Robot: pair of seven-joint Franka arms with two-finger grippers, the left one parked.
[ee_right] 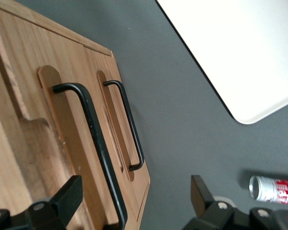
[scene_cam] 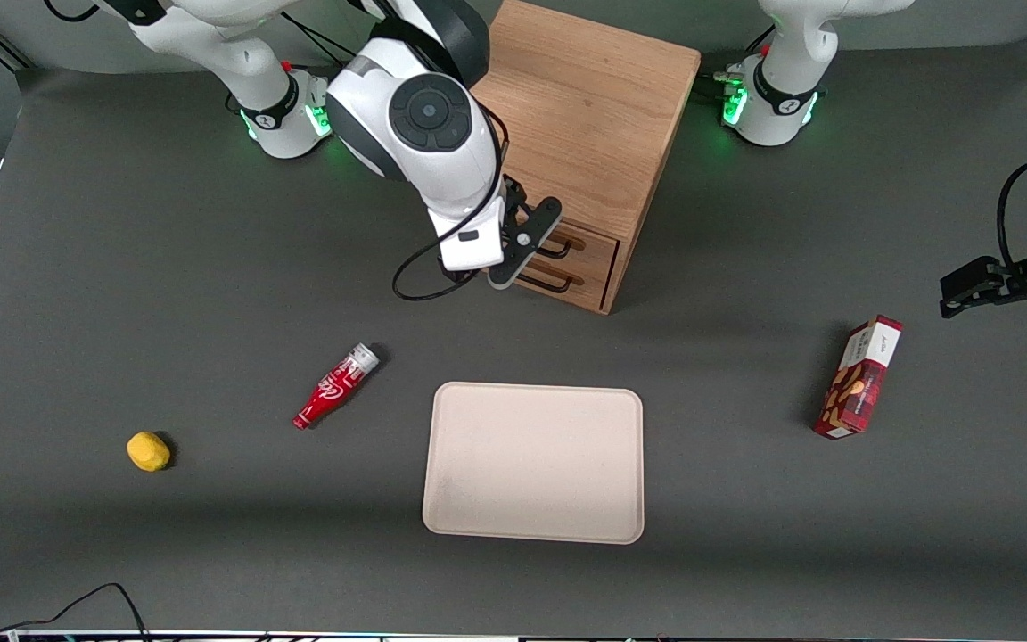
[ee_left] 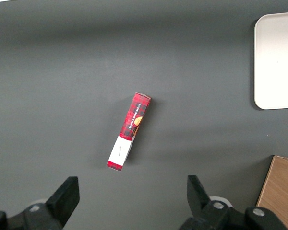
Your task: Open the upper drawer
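no readable text, labels too small

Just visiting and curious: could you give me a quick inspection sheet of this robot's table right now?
Surface: dark grey table, flat.
Job's things: wooden cabinet; upper drawer looks shut, black handle below the open fingers.
Clutter: beige tray; red bottle lying on its side; yellow lump; red snack box toward the parked arm's end.
Claw: claw open, in front of the drawers above the upper handle.
Cables: black cable looping from the wrist; another at the table's near edge.
Surroundings: some floor seen.
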